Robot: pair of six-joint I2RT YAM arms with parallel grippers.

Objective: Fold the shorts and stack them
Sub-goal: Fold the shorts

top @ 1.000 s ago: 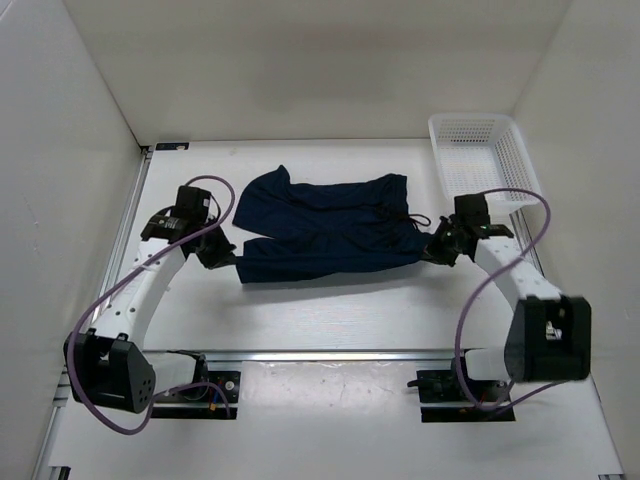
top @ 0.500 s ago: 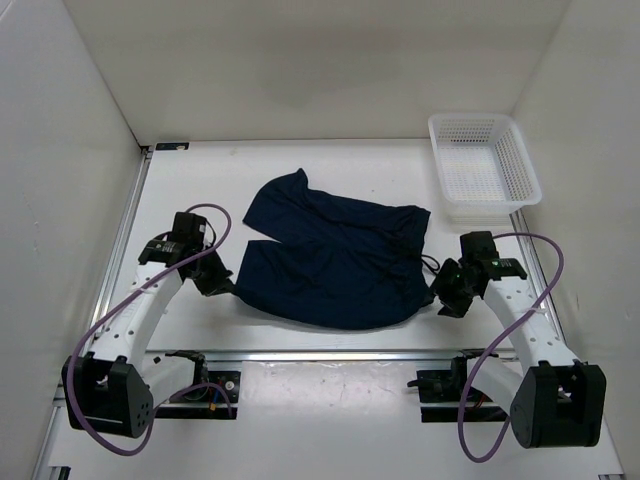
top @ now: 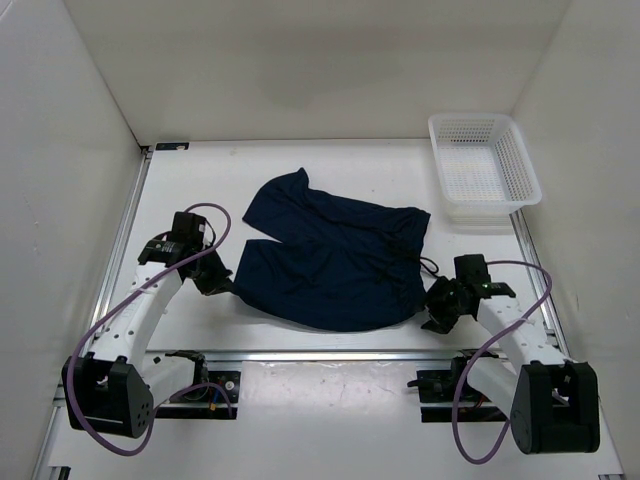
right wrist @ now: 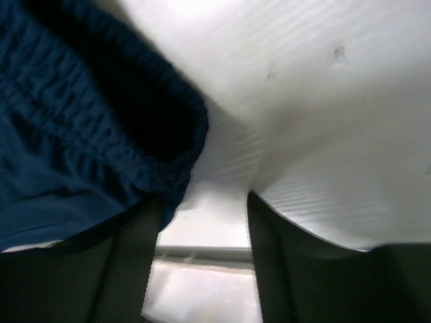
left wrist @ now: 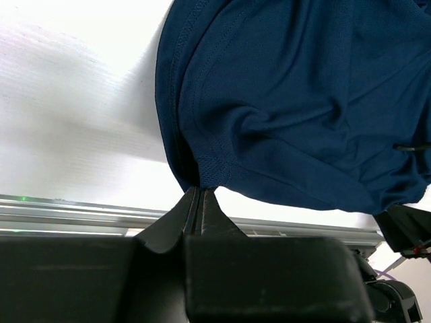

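Shorts lie spread on white table between walls.

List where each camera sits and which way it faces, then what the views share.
Top external: above and behind the arms, looking down on the table, shorts and basket; left arm and right arm show whole.
Left wrist: on the left arm, facing along the shut left gripper pinching the shorts' hem.
Right wrist: on the right arm, facing past the open right gripper at the waistband.
Shared: all three show the shorts.
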